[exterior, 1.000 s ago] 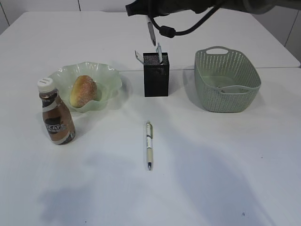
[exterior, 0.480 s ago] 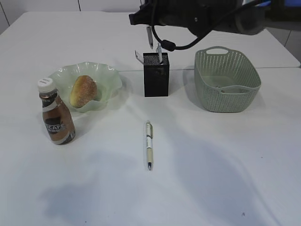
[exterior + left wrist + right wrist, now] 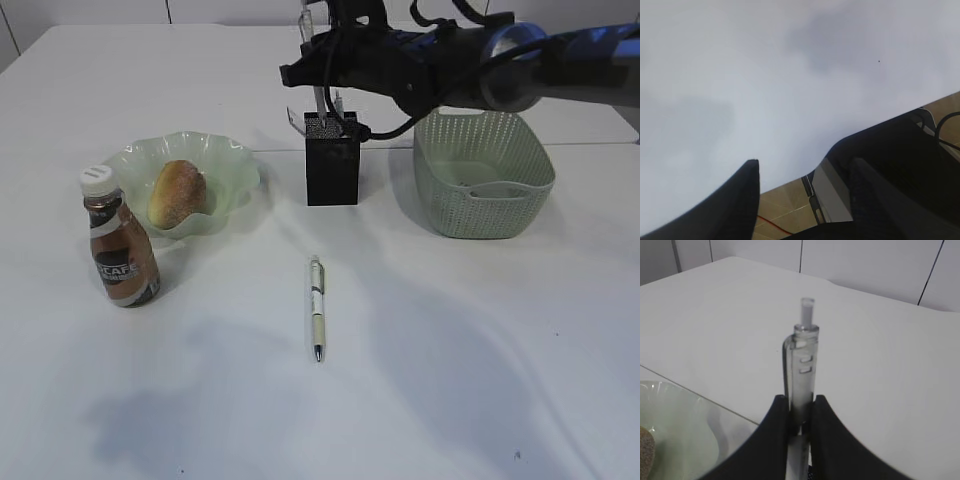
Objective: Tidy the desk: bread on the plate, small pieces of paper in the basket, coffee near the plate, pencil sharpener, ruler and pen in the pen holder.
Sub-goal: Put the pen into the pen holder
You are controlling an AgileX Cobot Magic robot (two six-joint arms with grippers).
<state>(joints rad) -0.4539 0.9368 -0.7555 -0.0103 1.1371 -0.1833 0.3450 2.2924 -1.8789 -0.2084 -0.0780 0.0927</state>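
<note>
My right gripper [image 3: 322, 82] [image 3: 800, 400] hangs over the black mesh pen holder [image 3: 331, 172], shut on an upright grey pen [image 3: 319, 100] [image 3: 801, 375]. The pen's lower end sits at the holder's mouth. The clear ruler [image 3: 294, 121] pokes out of the holder's left corner. A second, white pen [image 3: 317, 306] lies on the desk [image 3: 470, 360] in front of the holder. The bread [image 3: 178, 193] rests on the green plate [image 3: 235, 170], with the coffee [image 3: 120, 240] standing beside it. My left gripper [image 3: 802, 170] shows only in its wrist view, open and empty. The pencil sharpener is out of view.
The pale green basket [image 3: 482, 172] stands right of the pen holder, below my right arm [image 3: 500, 70]; something pale lies at its bottom, too faint to name. The plate's rim [image 3: 670, 440] shows low left in the right wrist view.
My right arm has come down with the grey pen, from above the pen holder to its mouth. Everything on the desk lies as before.
</note>
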